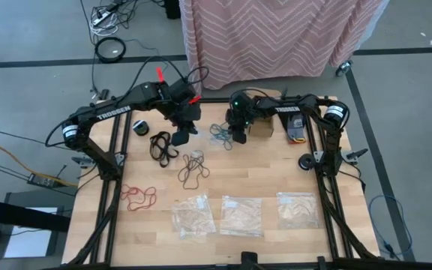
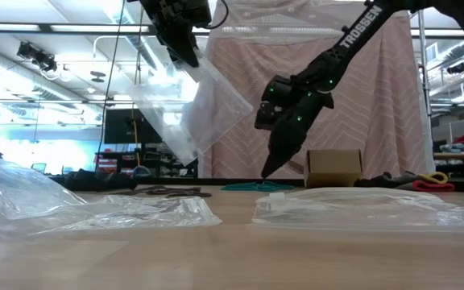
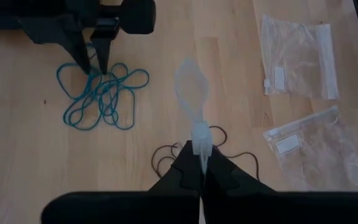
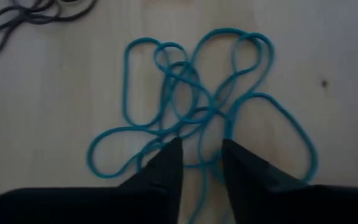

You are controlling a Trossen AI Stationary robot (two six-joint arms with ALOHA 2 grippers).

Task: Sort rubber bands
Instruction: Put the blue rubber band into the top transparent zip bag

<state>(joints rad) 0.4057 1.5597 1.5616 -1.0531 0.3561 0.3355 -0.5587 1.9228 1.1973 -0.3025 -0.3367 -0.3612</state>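
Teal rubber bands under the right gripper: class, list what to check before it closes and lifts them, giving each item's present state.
1. Right gripper down over the teal rubber bands: ok.
2. Fingers apart with strands between them: ok.
3. All teal loops inside the gap: not ok; most of them lie outside it.
4. Left gripper shut on the clear bag, held above the table: ok.
5. Bag mouth open to receive bands: cannot tell.
6. Dark brown bands apart from the teal cluster: ok.
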